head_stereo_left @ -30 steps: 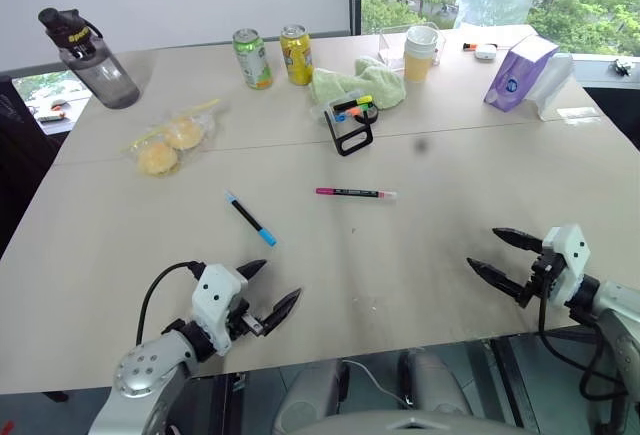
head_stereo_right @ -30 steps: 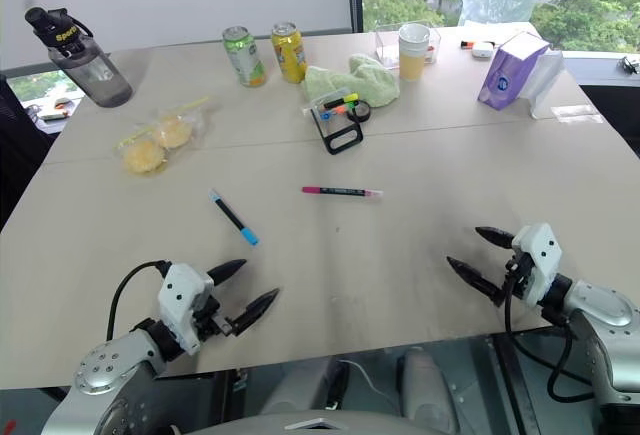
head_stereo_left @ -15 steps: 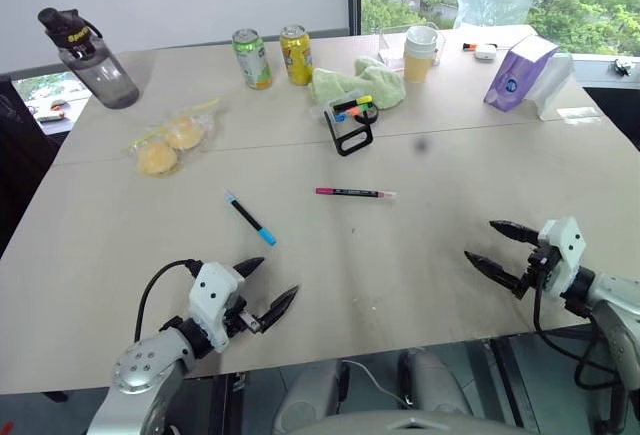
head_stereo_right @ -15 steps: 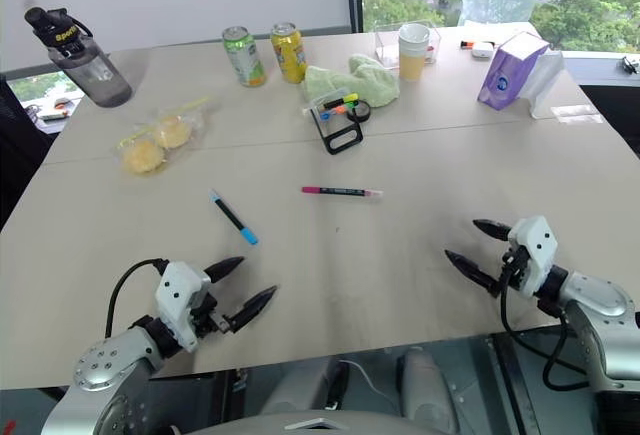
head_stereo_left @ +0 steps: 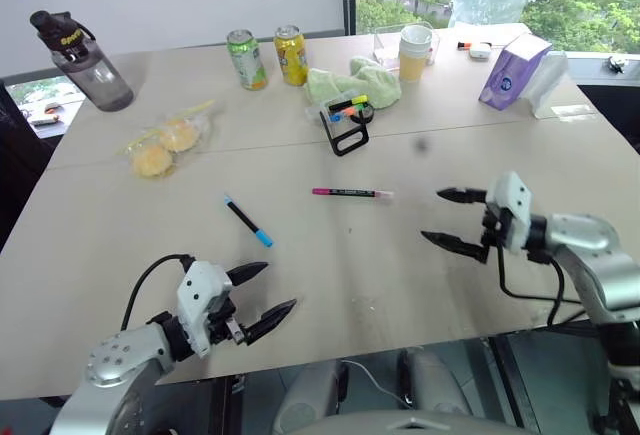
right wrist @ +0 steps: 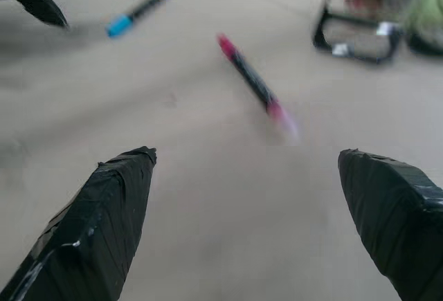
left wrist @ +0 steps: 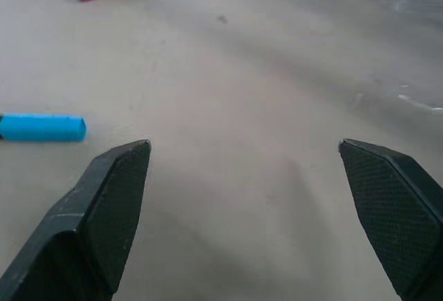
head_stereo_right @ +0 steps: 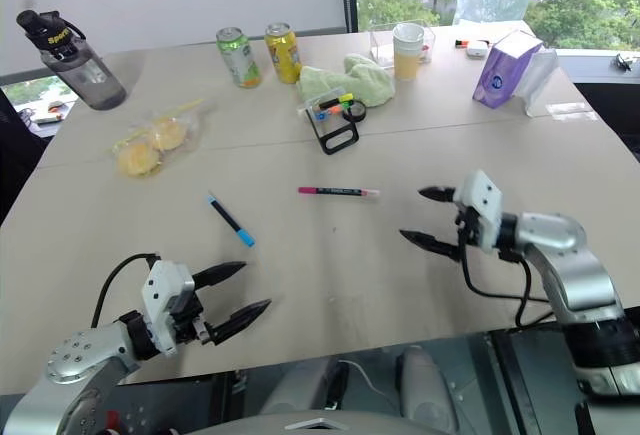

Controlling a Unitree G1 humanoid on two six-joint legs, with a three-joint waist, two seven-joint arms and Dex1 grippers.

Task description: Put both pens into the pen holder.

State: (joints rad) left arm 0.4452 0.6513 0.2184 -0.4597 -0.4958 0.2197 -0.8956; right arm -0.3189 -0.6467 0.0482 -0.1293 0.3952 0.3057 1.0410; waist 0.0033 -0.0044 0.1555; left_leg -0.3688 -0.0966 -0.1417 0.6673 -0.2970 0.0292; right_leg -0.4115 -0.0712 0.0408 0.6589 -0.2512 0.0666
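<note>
Both pens, magenta pen and blue pen, look light, stiff, slick; pinch mid-barrel, flat on table; left gripper and right gripper wide open, empty.

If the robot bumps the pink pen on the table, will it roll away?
Probably a little. The pink pen is slim and round, lying flat on the smooth table, so a sideways nudge could roll it. It looks stiff and light, so it likely skids too.
</note>
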